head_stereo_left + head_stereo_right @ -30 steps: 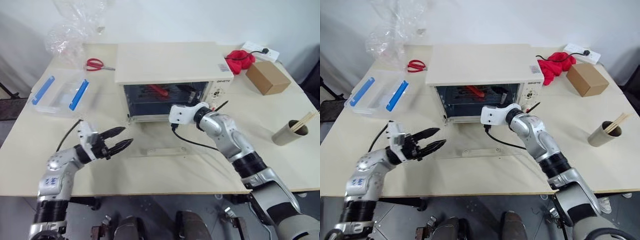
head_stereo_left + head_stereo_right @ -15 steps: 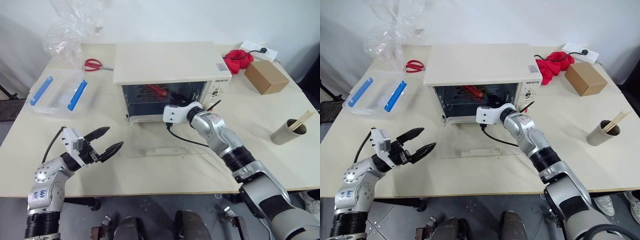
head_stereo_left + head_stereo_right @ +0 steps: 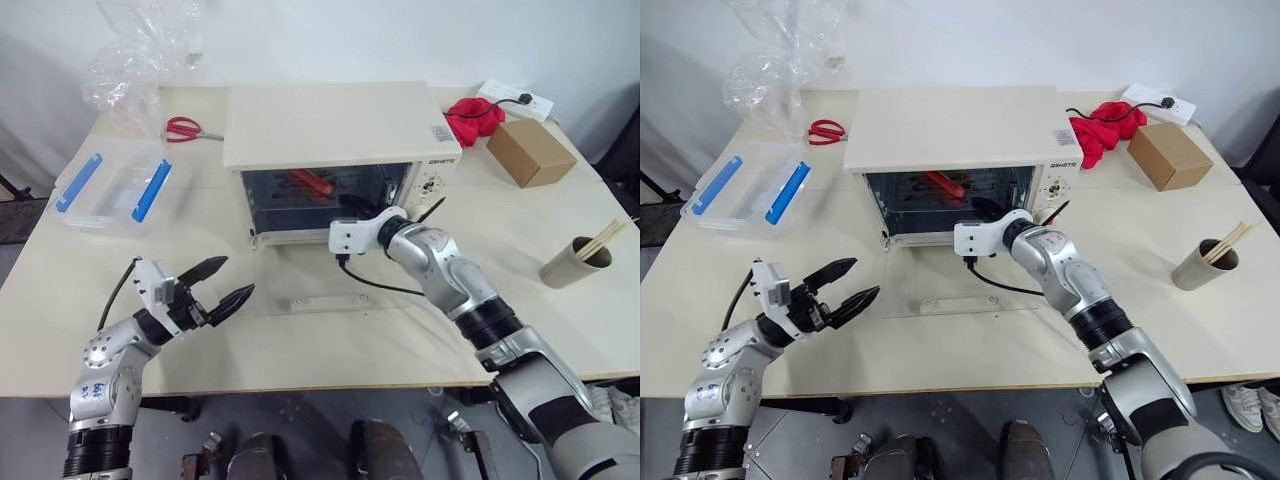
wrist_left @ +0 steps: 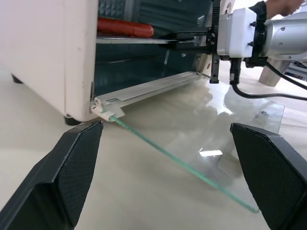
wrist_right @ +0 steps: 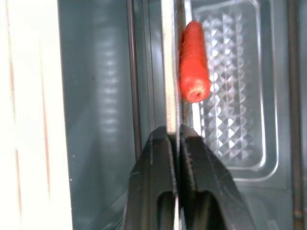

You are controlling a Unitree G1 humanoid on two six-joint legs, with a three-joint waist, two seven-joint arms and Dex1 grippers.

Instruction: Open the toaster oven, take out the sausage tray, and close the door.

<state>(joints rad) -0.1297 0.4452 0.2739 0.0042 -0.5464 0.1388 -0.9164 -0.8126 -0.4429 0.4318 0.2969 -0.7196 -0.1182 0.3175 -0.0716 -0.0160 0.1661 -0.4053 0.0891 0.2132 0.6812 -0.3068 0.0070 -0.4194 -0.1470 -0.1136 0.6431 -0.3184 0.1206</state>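
The toaster oven (image 3: 335, 150) is a boxy, cream-white thing with a flat smooth top, and it sits in the upper middle of the picture on the pale worktop (image 3: 560, 330). Its door (image 3: 340, 300) is open and lies flat on the worktop in front of it, near the middle of the frame. The door is clear glass, so the worktop shows through, and it has a long cream bar handle (image 3: 330, 301) near its front edge. Inside the dark oven is the sausage tray (image 5: 235, 91), a thin shiny metal tray with a bumpy diamond pattern on the oven wall behind it. One smooth red sausage (image 5: 193, 62) lies on it, long and round at the end. The right hand (image 5: 176, 139) reaches into the oven mouth, and its two black fingers are pinched tight on the thin front edge of the tray. The left hand (image 3: 228, 283) is in the lower left of the frame, just above the worktop and a little to the left of the glass door. Its two pointed black fingers are spread wide and hold nothing. In the upper left lies a clear plastic box (image 3: 110, 187) with two blue clips, and past it are red-handled scissors (image 3: 183, 128) and a crinkly clear plastic bag (image 3: 135, 55). At the upper right are a soft red cloth (image 3: 476, 117) and a brown cardboard box (image 3: 534, 153). At the right edge stands a round cup (image 3: 572, 263) with wooden sticks in it.
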